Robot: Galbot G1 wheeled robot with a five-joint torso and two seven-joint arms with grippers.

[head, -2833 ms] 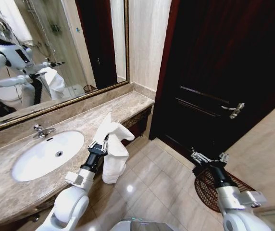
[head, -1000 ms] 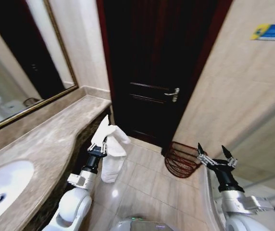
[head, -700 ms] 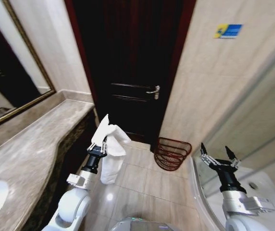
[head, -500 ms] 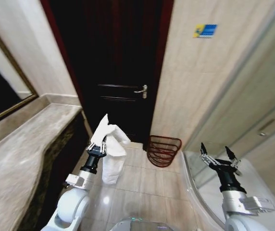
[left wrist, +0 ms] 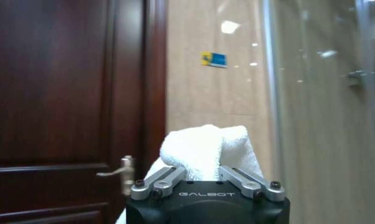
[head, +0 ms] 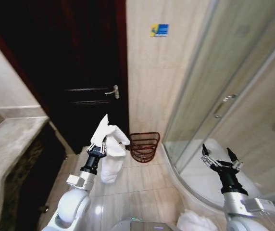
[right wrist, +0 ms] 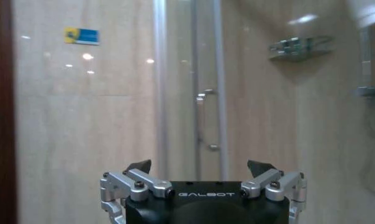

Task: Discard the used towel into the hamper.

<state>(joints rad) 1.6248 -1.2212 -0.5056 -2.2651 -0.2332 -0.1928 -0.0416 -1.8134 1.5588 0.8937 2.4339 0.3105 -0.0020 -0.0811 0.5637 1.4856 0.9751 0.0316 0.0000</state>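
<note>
Fingers of the left gripper pinch one white towel above open floor tiles; right gripper fingers spread wide, holding nothing. One hamper stands just beyond the towel, against the wall between door and shower glass.

Premises presenting as a hotel-style bathroom, glass shower enclosure with curved threshold standing at right, dark wooden door with lever handle, beige tiled walls and glossy floor tiles, marble vanity tabletop running along left, wicker hamper sitting by the wall
</note>
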